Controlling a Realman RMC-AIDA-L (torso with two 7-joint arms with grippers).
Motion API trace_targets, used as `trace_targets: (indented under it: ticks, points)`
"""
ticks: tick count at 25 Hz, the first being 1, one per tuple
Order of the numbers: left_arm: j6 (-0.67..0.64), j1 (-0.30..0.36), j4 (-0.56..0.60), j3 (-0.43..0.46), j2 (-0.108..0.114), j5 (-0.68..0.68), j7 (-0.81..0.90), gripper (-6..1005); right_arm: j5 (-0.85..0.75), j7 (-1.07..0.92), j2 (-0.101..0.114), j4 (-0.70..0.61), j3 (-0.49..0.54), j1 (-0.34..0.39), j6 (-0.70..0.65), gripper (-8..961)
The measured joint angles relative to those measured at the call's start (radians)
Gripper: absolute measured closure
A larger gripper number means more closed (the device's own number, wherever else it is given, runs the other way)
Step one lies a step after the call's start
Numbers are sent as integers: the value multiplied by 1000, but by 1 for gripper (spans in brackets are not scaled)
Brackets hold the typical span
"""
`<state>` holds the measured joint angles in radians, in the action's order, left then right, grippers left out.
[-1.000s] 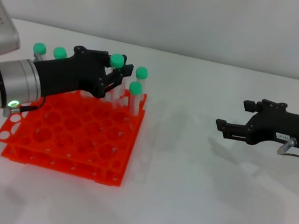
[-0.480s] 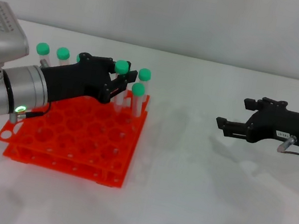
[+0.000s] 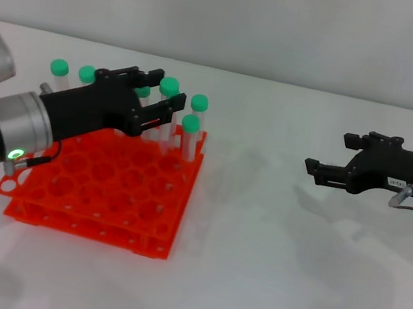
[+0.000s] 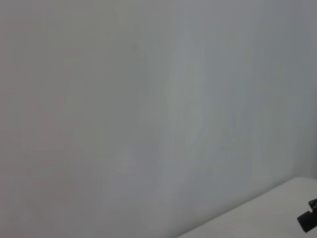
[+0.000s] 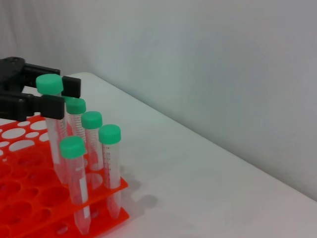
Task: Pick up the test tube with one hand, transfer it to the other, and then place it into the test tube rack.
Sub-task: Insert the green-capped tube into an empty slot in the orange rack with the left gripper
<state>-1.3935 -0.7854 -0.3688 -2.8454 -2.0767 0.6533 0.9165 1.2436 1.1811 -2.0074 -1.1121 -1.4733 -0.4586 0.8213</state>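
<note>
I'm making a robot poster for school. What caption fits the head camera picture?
The left gripper spreads its fingers around a test tube standing in the rack; the right gripper waits aside.

we saw a plain white table (image 3: 262, 292) filling most of the head view, its surface smooth and matte, with soft grey shadows lying across it. behind it stood a bare pale grey wall (image 3: 293, 26), meeting the table's far edge in a straight line. the light was even and diffuse, with no hard glare. in the left wrist view the same wall (image 4: 148, 109) took up nearly everything, with a corner of the table (image 4: 267, 218) showing. in the right wrist view the wall (image 5: 208, 59) rose behind the table (image 5: 198, 198).
</note>
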Motion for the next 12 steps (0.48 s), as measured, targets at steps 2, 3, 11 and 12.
trace_targets:
  ticks: [2,3,11,12]
  points:
    - [-11,14,-3,0,0,13,0,522,0,0,0,0,1,0,1,96]
    - [-12,19,-3,0,0,16,0,475,0,0,0,0,1,0,1,96]
    - [-14,39,-2,0,0,19,1,283,0,3,-1,0,1,2,2,96]
    - [-14,42,-4,0,0,19,1,284,0,3,-1,0,0,2,2,96]
